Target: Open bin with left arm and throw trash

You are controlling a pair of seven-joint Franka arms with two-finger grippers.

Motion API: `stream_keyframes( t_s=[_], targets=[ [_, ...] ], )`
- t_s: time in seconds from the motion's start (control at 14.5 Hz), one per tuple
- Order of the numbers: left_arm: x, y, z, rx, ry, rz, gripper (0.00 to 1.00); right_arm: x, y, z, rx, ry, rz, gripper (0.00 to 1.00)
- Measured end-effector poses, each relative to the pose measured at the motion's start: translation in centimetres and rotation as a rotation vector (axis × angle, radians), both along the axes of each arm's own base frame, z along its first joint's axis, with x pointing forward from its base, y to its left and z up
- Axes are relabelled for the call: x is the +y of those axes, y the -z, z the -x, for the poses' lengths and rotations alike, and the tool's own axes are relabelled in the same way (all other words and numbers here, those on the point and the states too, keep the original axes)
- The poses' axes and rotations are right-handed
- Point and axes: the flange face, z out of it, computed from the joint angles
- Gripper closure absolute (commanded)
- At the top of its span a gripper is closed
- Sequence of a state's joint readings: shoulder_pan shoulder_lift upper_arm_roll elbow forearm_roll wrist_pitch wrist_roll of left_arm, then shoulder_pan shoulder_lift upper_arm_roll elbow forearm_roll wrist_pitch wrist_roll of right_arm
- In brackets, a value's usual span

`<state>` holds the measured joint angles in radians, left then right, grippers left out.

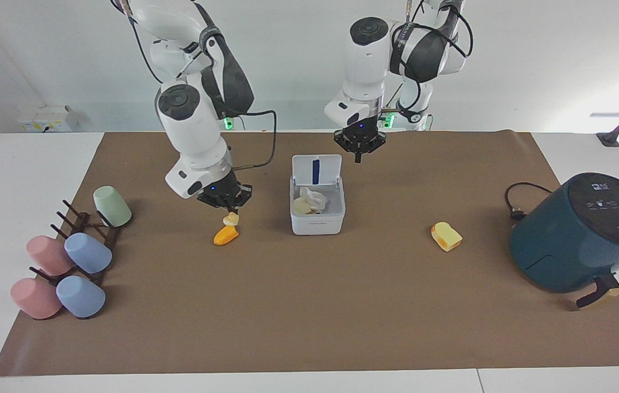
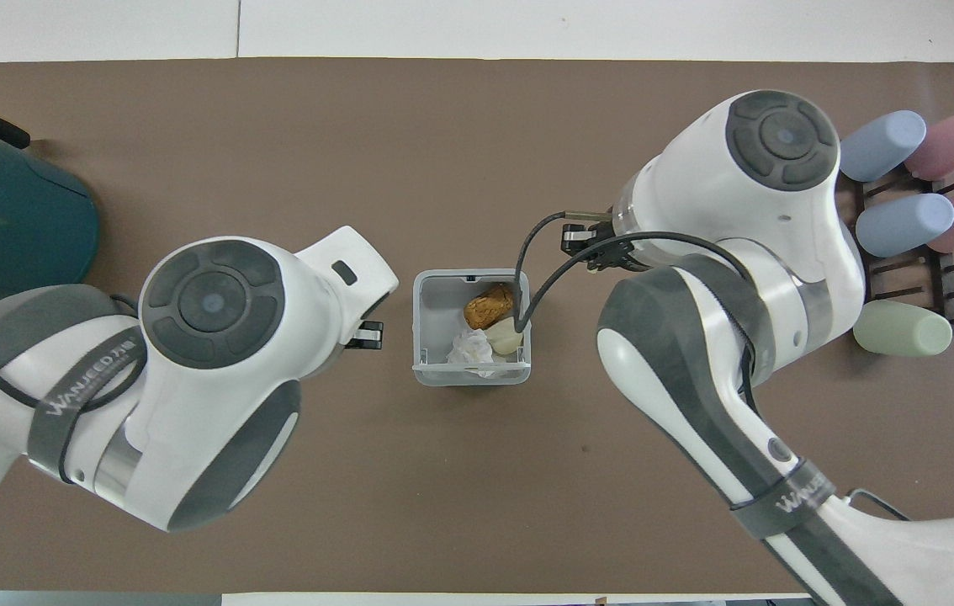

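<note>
The white bin (image 1: pixel 317 224) stands mid-mat with its lid (image 1: pixel 316 170) swung upright. Crumpled paper and food scraps lie inside, as the overhead view (image 2: pixel 421 328) shows too. My left gripper (image 1: pixel 359 155) hangs shut and empty above the mat, beside the raised lid. My right gripper (image 1: pixel 226 206) is shut on the pale beige lump (image 1: pixel 231 219) and holds it well above the orange wedge (image 1: pixel 225 236), toward the right arm's end from the bin. The yellow bread-like chunk (image 1: pixel 446 236) lies on the mat toward the left arm's end. My arms hide the wedge and the chunk in the overhead view.
A dark teal air fryer (image 1: pixel 577 234) with its cable stands at the left arm's end of the table (image 2: pixel 6 227). A rack of pastel cups (image 1: pixel 69 256) (image 2: pixel 906 219) sits at the right arm's end.
</note>
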<state>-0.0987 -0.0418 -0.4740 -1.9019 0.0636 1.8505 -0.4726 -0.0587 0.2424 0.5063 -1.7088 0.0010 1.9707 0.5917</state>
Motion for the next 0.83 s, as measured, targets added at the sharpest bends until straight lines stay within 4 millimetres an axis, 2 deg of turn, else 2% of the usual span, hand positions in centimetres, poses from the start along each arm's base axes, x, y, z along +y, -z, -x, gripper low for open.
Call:
stream_keyframes(
  t_s=[0.21, 0.48, 0.55, 0.69, 0.76, 0.83],
  targets=[
    [5.4, -0.1, -3.2, -0.009, -0.109, 0.013, 0.0, 5.9, -0.4, 2.2, -0.011, 0.081, -0.057, 1.0],
    [11.7, 0.2, -6.8, -0.055, -0.178, 0.045, 0.0, 11.1, 0.1, 4.2, -0.052, 0.173, -0.157, 1.0],
    [12.9, 0.8, -7.6, -0.059, -0.189, 0.049, 0.0, 11.9, 0.7, 4.8, -0.057, 0.187, -0.175, 0.86],
    [15.0, 2.7, -9.1, -0.06, -0.223, 0.057, 0.0, 12.9, 2.0, 5.9, -0.052, 0.21, -0.188, 0.41],
    [16.0, 4.1, -9.8, -0.056, -0.239, 0.059, 0.0, 13.2, 2.4, 6.3, -0.045, 0.225, -0.189, 0.29],
    [16.6, 5.5, -10.4, -0.051, -0.25, 0.061, 0.0, 13.4, 2.4, 6.5, -0.039, 0.246, -0.191, 0.09]
  ],
)
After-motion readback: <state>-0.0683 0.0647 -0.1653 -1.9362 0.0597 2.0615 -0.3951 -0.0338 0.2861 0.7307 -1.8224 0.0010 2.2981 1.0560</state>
